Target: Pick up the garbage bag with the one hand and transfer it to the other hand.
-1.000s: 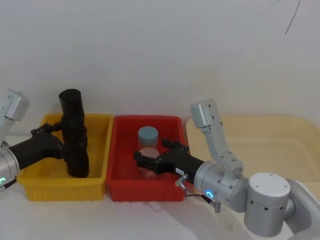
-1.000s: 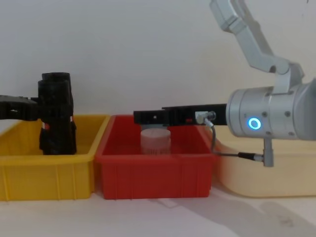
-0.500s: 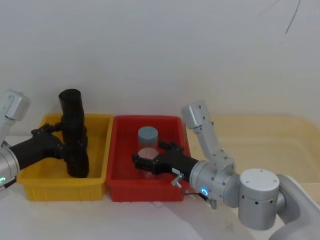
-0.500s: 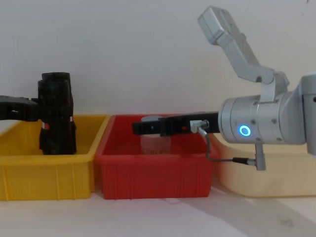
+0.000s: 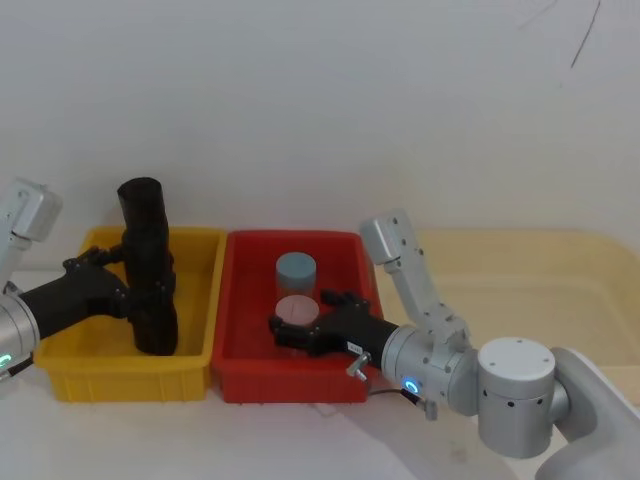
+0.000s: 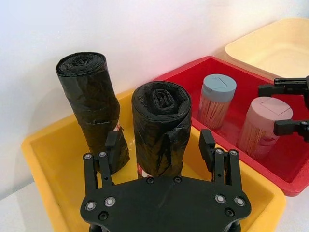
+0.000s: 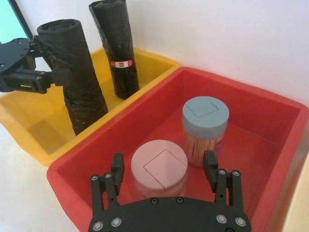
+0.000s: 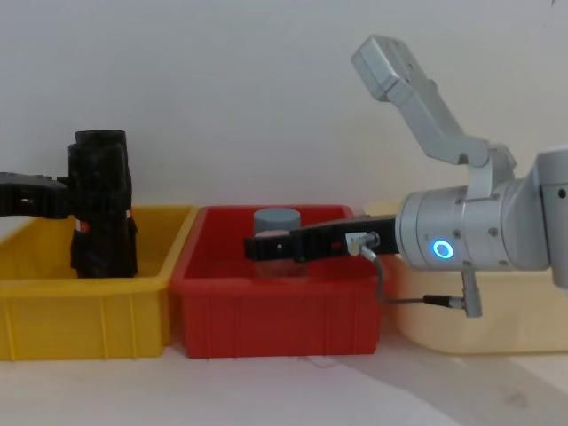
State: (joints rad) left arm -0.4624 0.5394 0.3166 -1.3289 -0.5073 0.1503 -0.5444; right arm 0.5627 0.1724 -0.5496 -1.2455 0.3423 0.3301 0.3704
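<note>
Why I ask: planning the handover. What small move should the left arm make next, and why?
Probably close the left gripper on the bag: its jaws stand open either side of it, upright in the yellow bin. The right gripper hangs open over the red bin.

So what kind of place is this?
Probably a robotics lab test bench: a bare white wall, yellow bin, red bin and cream tray in a row, and the left gripper at the garbage bag, the right gripper straddling the pink-lidded jar.
</note>
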